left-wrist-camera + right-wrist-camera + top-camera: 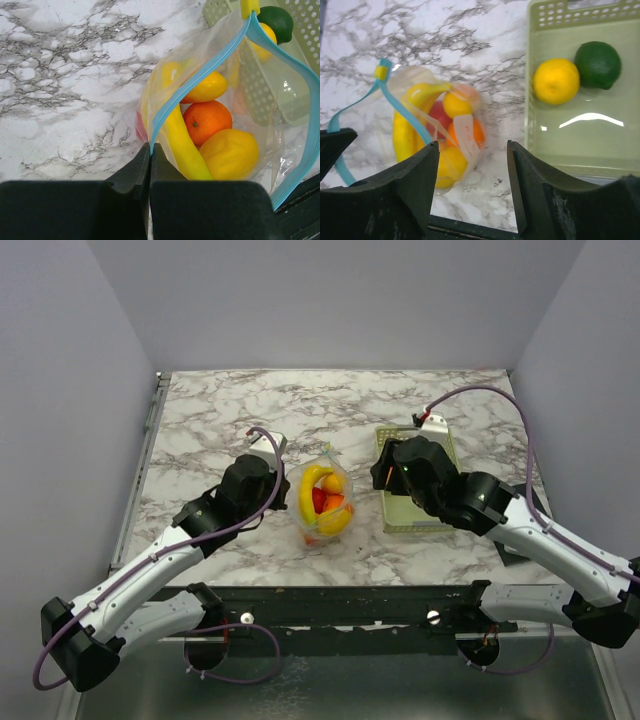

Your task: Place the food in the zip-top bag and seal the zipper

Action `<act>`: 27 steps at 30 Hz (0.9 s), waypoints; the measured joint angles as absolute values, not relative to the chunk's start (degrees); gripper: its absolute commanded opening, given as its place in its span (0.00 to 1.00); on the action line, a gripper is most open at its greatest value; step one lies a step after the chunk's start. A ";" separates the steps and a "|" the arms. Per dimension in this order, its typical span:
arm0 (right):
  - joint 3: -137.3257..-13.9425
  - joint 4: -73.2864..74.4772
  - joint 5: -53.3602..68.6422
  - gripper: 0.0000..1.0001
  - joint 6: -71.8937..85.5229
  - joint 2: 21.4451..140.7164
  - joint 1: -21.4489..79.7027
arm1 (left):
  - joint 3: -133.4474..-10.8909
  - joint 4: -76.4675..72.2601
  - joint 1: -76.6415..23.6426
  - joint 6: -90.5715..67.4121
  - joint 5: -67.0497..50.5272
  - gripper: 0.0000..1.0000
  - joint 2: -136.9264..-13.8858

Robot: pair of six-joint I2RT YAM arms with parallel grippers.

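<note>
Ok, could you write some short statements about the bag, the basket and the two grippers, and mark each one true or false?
1. The left gripper is shut on the mouth edge of the zip-top bag. True.
2. The basket is empty. False: a lemon and a green piece lie in it.
3. The right gripper is open and holds nothing. True.
4. The zipper is sealed. False: the mouth gapes open.
5. The banana lies in the basket. False: it is inside the bag.
</note>
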State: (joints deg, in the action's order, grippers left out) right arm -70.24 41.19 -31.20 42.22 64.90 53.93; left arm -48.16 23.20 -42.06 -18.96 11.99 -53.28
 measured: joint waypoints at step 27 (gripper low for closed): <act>-67.00 40.12 -22.63 0.67 29.28 75.72 26.33 | -46.98 23.22 -42.06 -18.79 12.05 0.00 -52.23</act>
